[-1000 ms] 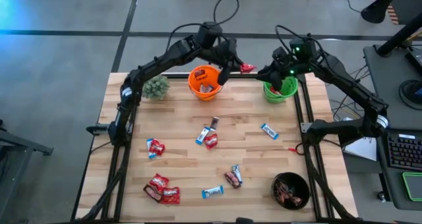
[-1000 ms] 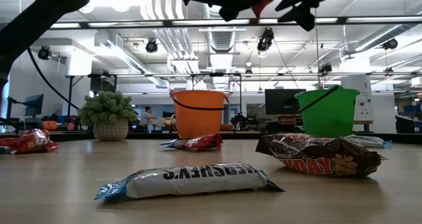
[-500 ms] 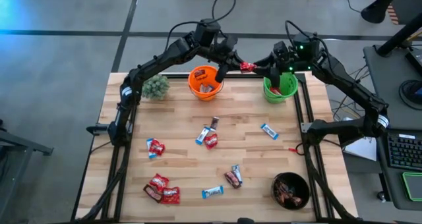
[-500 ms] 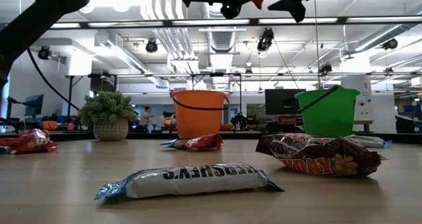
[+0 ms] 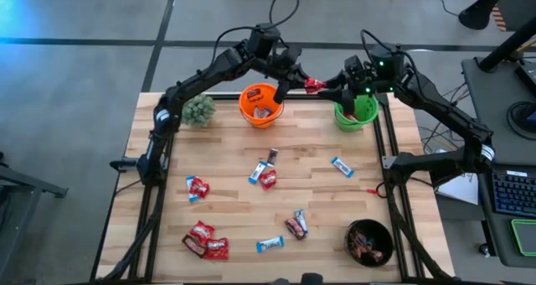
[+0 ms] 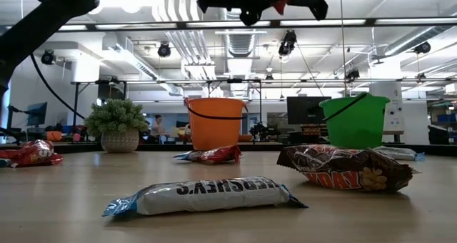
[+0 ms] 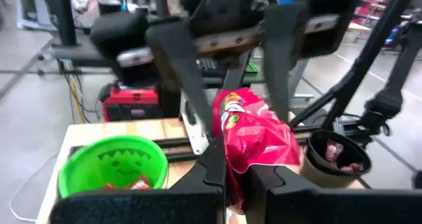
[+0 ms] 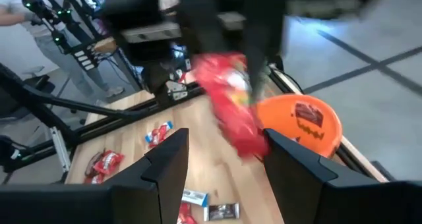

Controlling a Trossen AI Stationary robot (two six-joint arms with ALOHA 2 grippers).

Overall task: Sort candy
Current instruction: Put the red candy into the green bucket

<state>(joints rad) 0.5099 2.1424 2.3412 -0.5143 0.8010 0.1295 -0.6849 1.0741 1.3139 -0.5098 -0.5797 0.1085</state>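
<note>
Left gripper (image 5: 306, 84): raised above the far edge of the desk, between the two buckets, its fingers (image 7: 211, 171) clamped on a red candy packet (image 7: 254, 135).
Right gripper (image 5: 328, 88): raised beside the green bucket, facing the left gripper, its fingers (image 8: 165, 165) spread apart on either side of the packet's free end; whether they touch it cannot be told.
Red candy packet: in the air between the two grippers, above the gap between the buckets.
Orange bucket (image 5: 260, 105): on the far side of the desk, with candy inside.
Green bucket (image 5: 356, 113): on the far right of the desk, with a red packet inside.
Dark bowl (image 5: 369, 240): at the near right corner, holding dark brown bars.
Loose candy (image 5: 266, 174): spread over the wooden desk (image 5: 226, 209); a few pieces at the middle, a blue-and-white bar to the right, red packets at the near left, more near the front edge.
Plant (image 5: 198, 111): small and green, at the far left, beside the orange bucket.
</note>
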